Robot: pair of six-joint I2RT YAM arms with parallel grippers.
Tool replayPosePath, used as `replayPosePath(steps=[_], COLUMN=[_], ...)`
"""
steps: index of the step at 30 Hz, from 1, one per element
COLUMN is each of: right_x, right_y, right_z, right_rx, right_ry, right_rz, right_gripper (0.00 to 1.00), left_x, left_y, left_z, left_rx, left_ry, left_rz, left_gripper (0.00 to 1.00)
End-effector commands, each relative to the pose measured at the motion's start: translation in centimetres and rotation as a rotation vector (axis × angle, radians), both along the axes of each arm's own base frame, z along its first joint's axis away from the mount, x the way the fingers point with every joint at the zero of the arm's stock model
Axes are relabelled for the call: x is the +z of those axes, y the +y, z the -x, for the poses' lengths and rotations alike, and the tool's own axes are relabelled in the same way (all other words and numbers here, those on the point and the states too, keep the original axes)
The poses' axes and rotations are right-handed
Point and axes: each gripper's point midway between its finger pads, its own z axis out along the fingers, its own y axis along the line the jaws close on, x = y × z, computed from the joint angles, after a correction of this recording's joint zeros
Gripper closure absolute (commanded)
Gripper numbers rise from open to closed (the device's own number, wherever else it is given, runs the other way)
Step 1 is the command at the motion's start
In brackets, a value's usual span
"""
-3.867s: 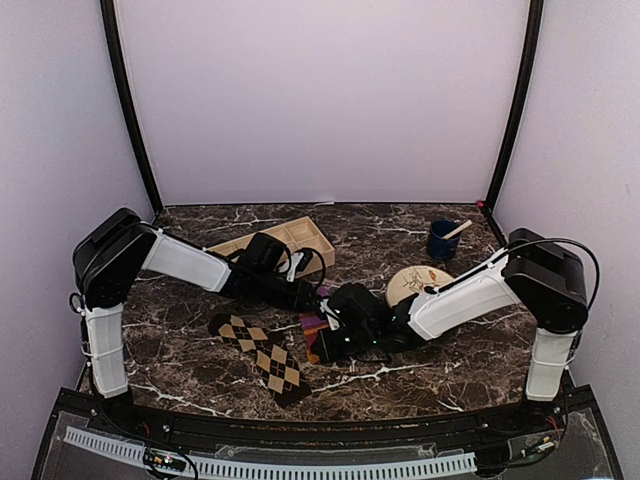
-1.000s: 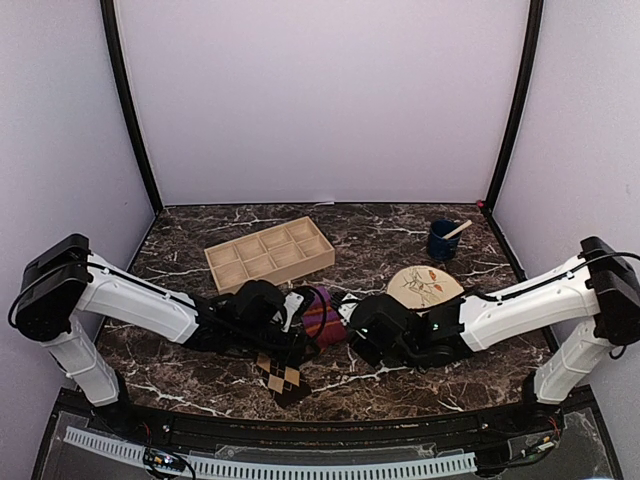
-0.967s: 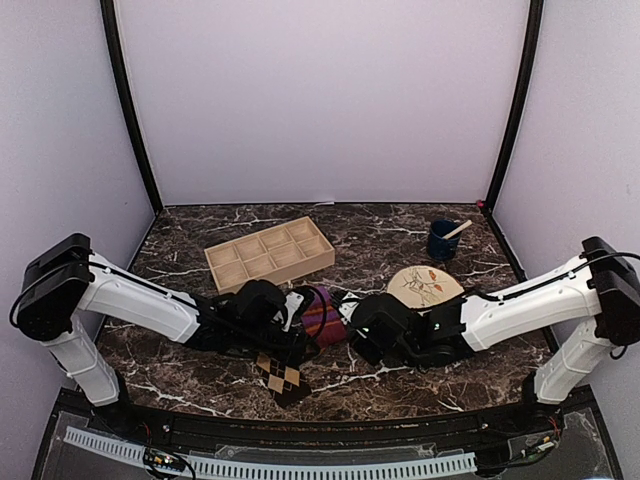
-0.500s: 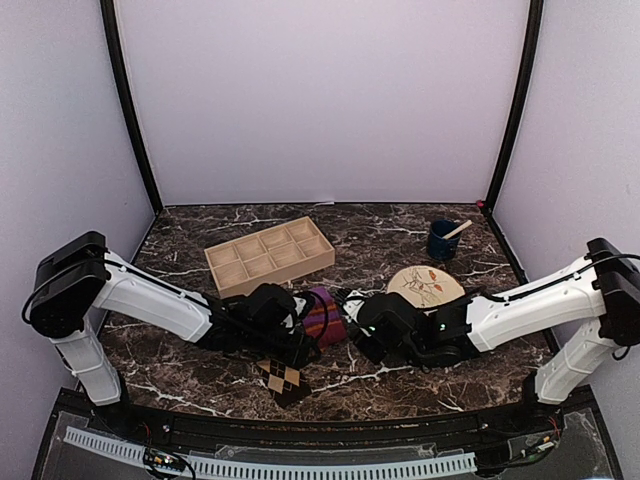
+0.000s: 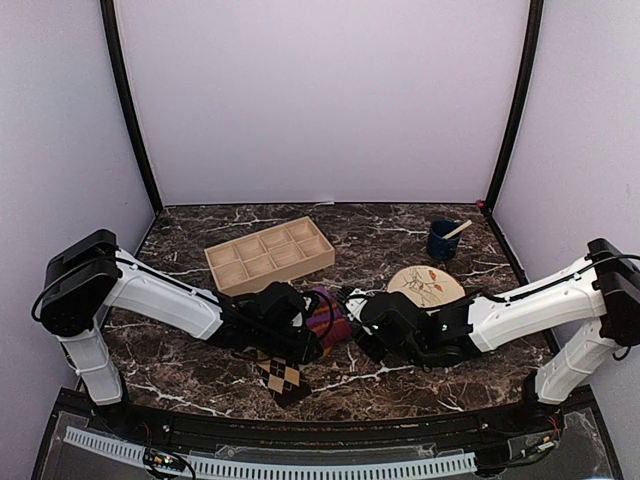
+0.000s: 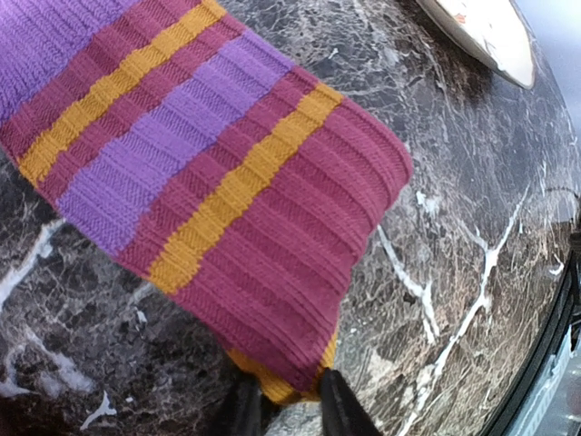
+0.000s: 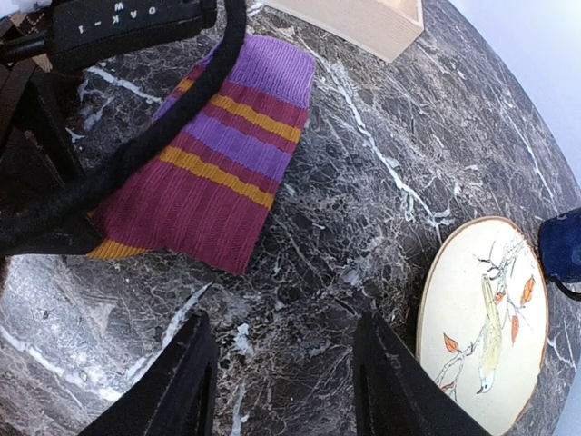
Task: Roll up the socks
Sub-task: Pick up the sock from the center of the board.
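Softly ribbed sock (image 6: 227, 182) — veined marble (image 6: 454, 182).

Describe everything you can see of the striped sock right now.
The striped sock is ribbed knit, maroon with orange and purple bands and an orange-edged end. It lies apparently doubled over on the marble table between the two arms. The left gripper pinches its orange edge; the right gripper hovers open beside it, not touching.

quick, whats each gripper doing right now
left gripper: closed, pinching the edge of the striped sock
right gripper: open, holding nothing
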Motion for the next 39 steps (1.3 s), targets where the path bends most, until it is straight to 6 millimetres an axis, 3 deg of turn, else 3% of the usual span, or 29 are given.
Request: replayPosePath(steps=[1, 6, 18, 28, 39], right_x=[1.4, 1.5, 1.7, 1.1, 0.4], right_y=[0.1, -0.1, -0.5, 0.4, 3.3], right_z=[-0.5, -0.5, 0.0, 2.3, 6.0], right_rx=[-0.017, -0.022, -0.010, 0.122, 0.285], right_ry=[-0.029, -0.029, -0.021, 0.028, -0.023], right_rz=[-0.053, -0.060, -0.088, -0.106, -0.008], right_gripper=[0.53, 0.53, 0.53, 0.49, 0.45], left_x=[-2.1, -2.2, 1.2, 4.8, 4.1], left_y=[1.1, 1.0, 0.5, 2.3, 4.0], left_z=[1.4, 1.4, 1.8, 3.4, 5.4], left_rx=[0.005, 0.006, -0.035, -0.034, -0.080], left_ry=[0.075, 0.077, 0.056, 0.134, 0.272], left_rz=[-0.082, -0.082, -0.016, 0.056, 0.079], left_gripper=[0.80, 1.00, 1.00, 1.00, 1.00])
